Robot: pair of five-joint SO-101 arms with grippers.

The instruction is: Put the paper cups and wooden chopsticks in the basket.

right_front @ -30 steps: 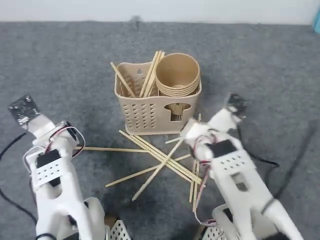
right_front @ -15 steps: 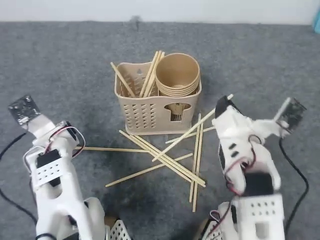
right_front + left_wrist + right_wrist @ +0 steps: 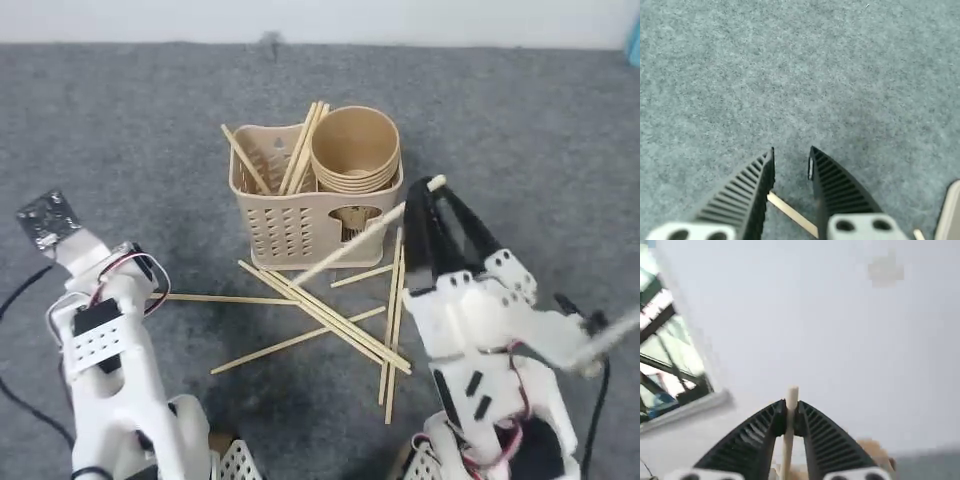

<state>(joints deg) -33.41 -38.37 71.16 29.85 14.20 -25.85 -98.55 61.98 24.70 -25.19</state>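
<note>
L grip: lower left of frame, narrow gap, holding nothing; one stick on carpet beneath.
Loose chopsticks: centre, crossed heap just below basket.
Basket: upper centre; cup stack in its right half.
R grip: right of centre, pinching one chopstick, tail slanting across basket front.
Risk: I reckon tail snags basket wall, or stick pivots out; end-on hold.
Count: 1 basket, 1 cup stack (approx 4-5 rims), approx 4 sticks inside, 1 held, approx 8 loose; overlaps, unsure.
</note>
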